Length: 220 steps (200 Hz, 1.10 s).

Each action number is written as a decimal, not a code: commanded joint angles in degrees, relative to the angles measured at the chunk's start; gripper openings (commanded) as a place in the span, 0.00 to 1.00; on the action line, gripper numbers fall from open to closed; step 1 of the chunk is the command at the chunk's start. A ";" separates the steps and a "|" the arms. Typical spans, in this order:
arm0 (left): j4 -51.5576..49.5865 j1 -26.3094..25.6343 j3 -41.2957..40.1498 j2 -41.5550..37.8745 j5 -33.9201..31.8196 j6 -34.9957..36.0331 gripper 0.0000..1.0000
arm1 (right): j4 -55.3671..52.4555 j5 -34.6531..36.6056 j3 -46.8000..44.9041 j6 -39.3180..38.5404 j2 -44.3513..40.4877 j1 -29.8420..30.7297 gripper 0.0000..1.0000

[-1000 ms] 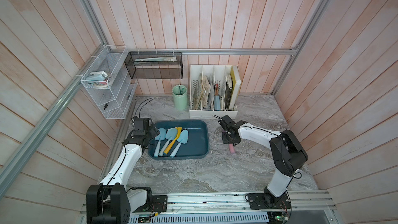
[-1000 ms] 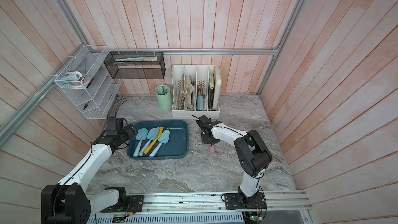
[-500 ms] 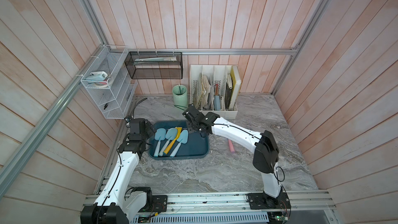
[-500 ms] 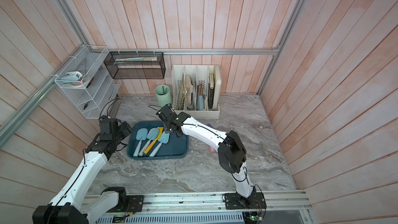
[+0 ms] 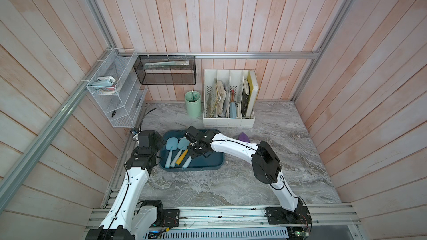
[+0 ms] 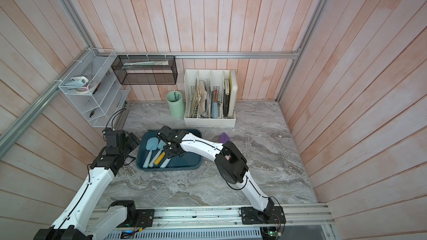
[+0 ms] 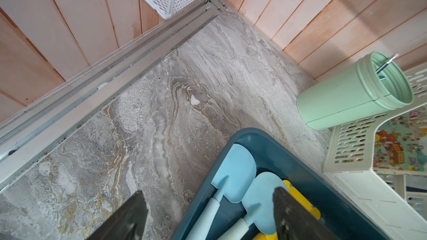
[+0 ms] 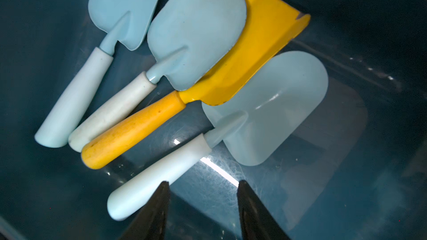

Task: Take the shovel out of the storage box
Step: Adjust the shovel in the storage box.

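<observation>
1. Step in hand: approach, pre-grasp. No shovel is lifted yet.
2. Storage box (image 5: 209, 159) sits on the table (image 5: 208, 188), left of centre in both top views, w/ four shovels lying flat inside.
3. R wrist view: nearest pale-blue shovel (image 8: 231, 123) runs from lower left to centre-right of the frame. Yellow shovel (image 8: 208, 84) lies just above it. A second pale-blue shovel (image 8: 196, 31) rests on the yellow blade. A third (image 8: 120, 12) lies at upper left.
4. Right pincer (image 8: 202, 184) hangs over the box, jaws part-open, nothing between them. One finger (image 8: 159, 204) is just beside the nearest handle's end; can't tell if it touches.
5. Left pincer (image 7: 208, 192) is spread wide and empty, straddling the box's left rim at bottom of the L wrist view.
6. Purple item (image 5: 243, 137) lies on the table just right of the box, partly hidden by the R arm; prob. a shovel blade.
7. Next move, as I judge it: shift the right pincer sideways so the nearest handle sits between the jaws, lower, close, lift clear of the rim.
8. Risk: the rounded handle may roll or slip, and the yellow blade nearby could get nudged.
</observation>
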 commanded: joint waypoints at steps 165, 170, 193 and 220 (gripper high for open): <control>-0.42 0.18 -2.47 0.24 -0.31 -1.19 0.89 | -15.23 13.27 12.26 -3.24 13.03 4.21 0.52; -0.45 0.14 -2.46 0.18 -0.34 -1.19 0.89 | -14.95 13.53 11.05 -3.06 12.24 4.23 0.52; -0.20 0.14 -2.47 0.32 -0.22 -1.26 0.89 | -12.90 15.08 6.27 -2.25 7.91 3.96 0.52; 0.11 0.10 -2.60 0.60 0.22 -1.54 0.89 | -7.63 14.85 1.77 -2.50 1.51 3.52 0.52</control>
